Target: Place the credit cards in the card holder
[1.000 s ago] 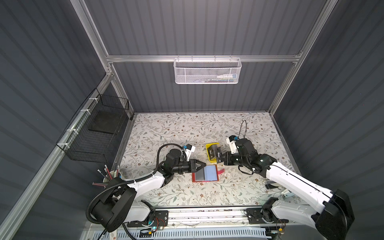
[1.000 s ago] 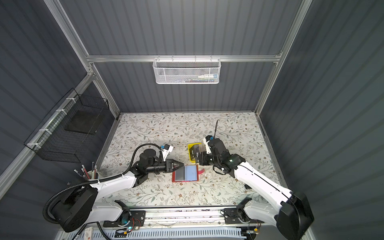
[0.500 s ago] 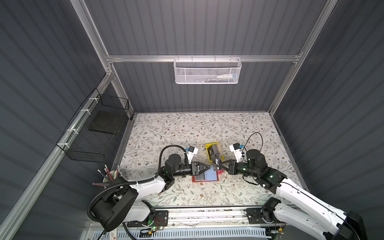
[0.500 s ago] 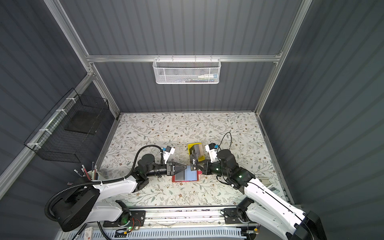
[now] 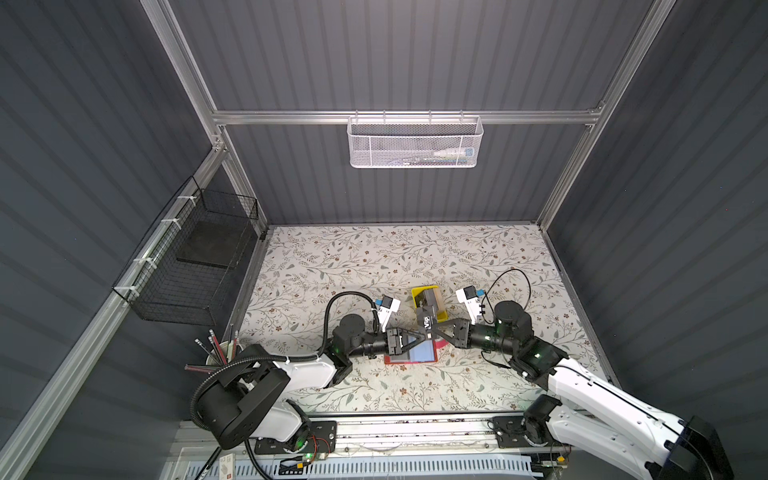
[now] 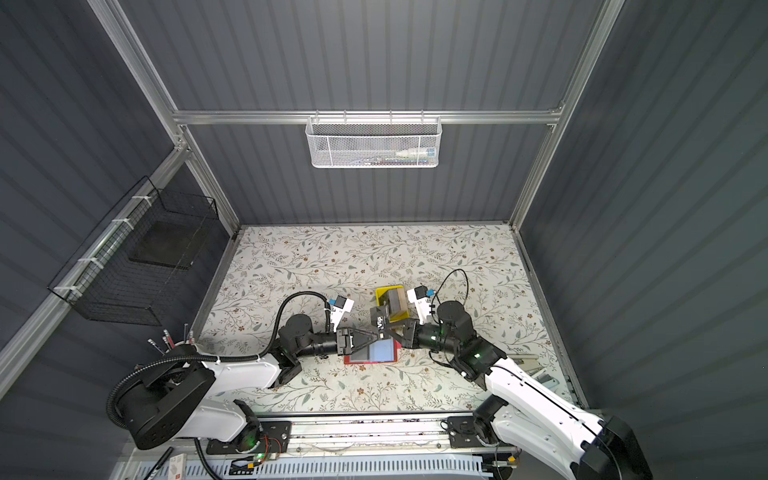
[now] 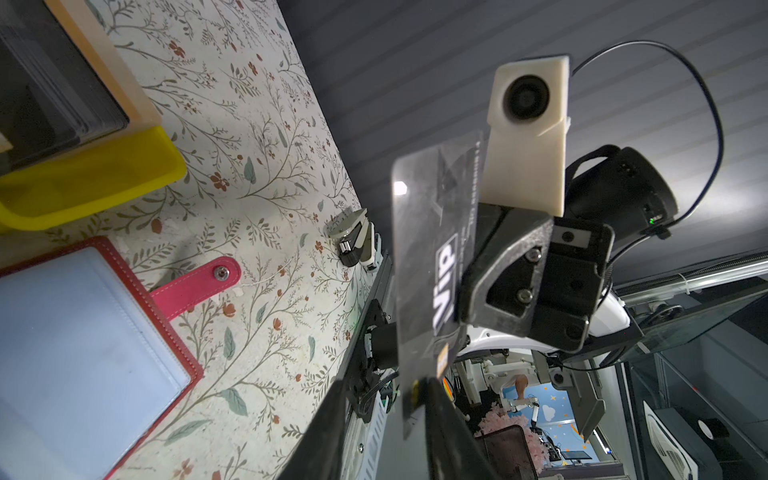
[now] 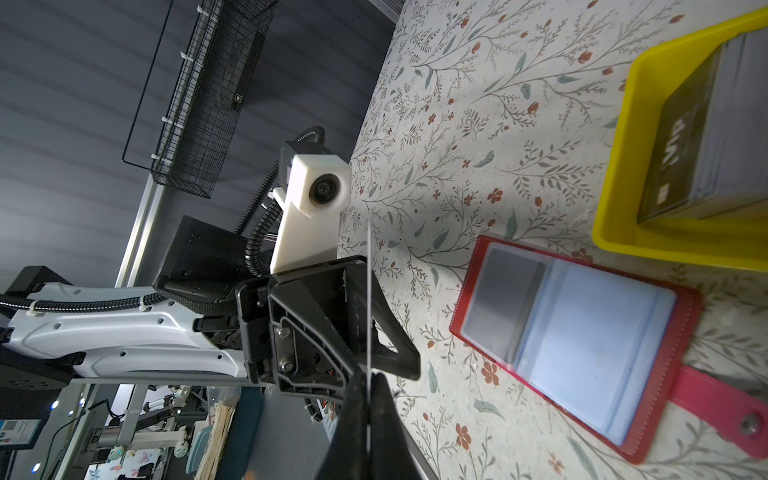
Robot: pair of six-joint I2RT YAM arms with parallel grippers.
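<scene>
A black credit card marked "VIP" (image 5: 424, 322) (image 7: 432, 249) stands on edge above the table, and my right gripper (image 5: 434, 328) (image 8: 368, 376) is shut on it. The card's free end reaches between the fingers of my left gripper (image 5: 417, 337) (image 7: 384, 386), which is open; the card lies against one finger with a wide gap to the other. Just below both grippers the red card holder (image 5: 411, 354) (image 6: 371, 352) (image 8: 582, 332) lies open and flat, its strap (image 7: 195, 286) stretched out. More credit cards (image 5: 430, 298) (image 8: 685, 158) are stacked in the yellow tray (image 8: 623, 241).
The yellow tray (image 5: 419, 291) sits just behind the card holder. A cup of pencils (image 5: 220, 353) stands at the front left. A black wire basket (image 5: 199, 257) hangs on the left wall and a white mesh basket (image 5: 415, 141) on the back wall.
My right gripper has come away from the yellow tray with the VIP card and carried it over to meet my left gripper above the card holder. The left gripper has shifted only slightly.
</scene>
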